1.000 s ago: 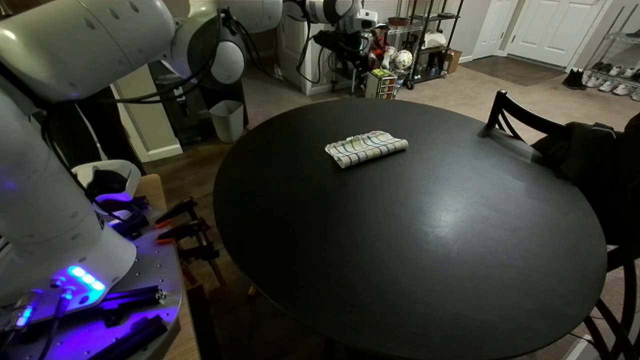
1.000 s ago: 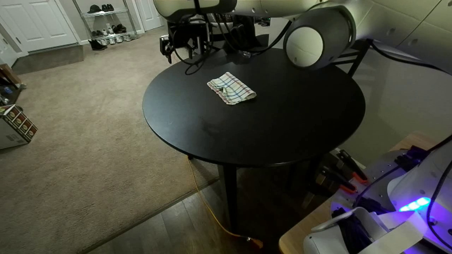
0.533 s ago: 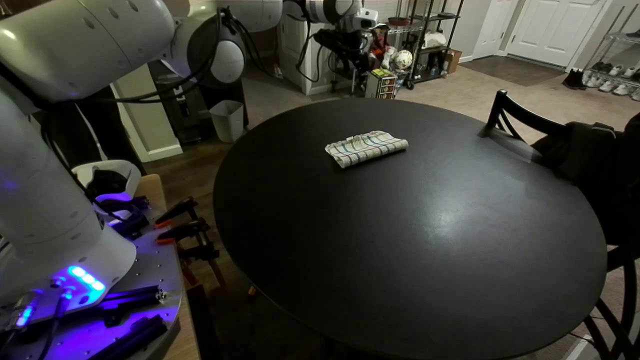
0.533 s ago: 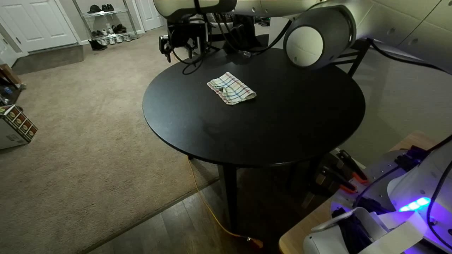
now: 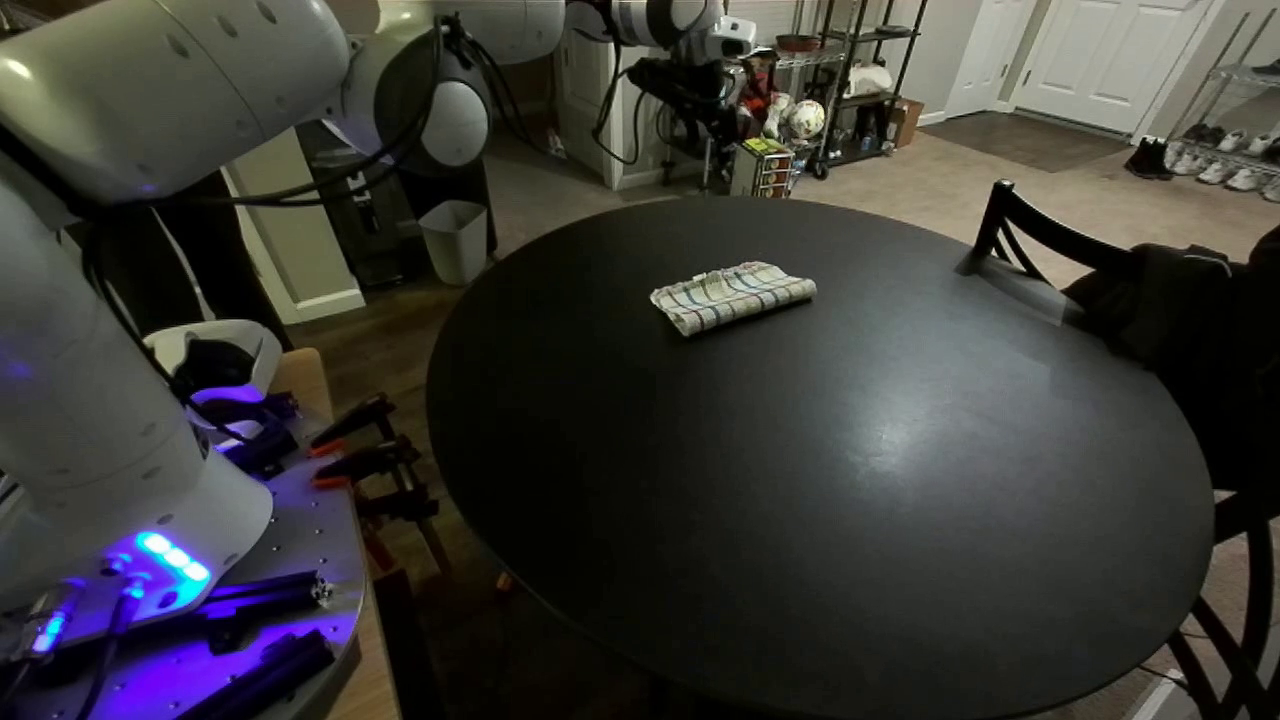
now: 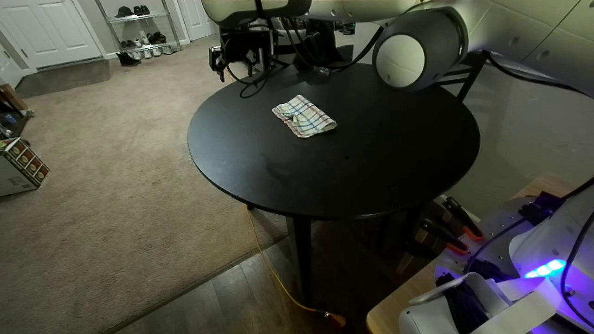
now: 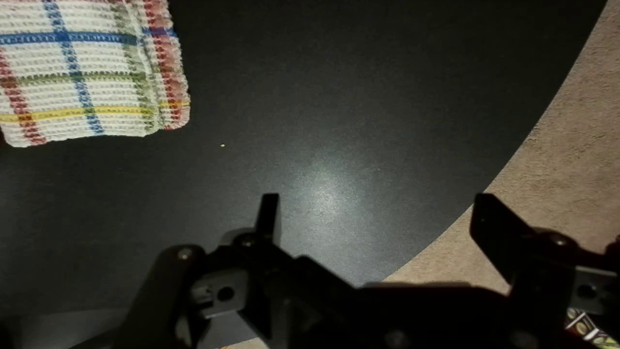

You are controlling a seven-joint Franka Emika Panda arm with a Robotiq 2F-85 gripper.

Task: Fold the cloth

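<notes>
The cloth lies on the round black table (image 5: 820, 500). It is white with blue, red, green and yellow check lines and shows as a narrow rectangle in both exterior views (image 5: 733, 300) (image 6: 305, 117). Its long side looks doubled over, with a ruffled edge opposite. In the wrist view the cloth (image 7: 87, 77) is at the top left, cut by the frame; a red-striped under layer shows along its right edge. My gripper (image 7: 377, 196) is open and empty, above the table's edge, off to one side of the cloth and apart from it. It also shows in an exterior view (image 6: 235, 74).
A chair (image 5: 1055, 235) with dark clothing on it stands against the table's side. Clamps (image 5: 370, 460) sit on the robot's stand near the table. A cable loop (image 6: 254, 90) hangs beside the gripper. Carpet (image 7: 571, 145) lies beyond the table's rim.
My gripper and its cable shifted very slightly between one second and half a second ago, and have held still since. The cloth has not moved.
</notes>
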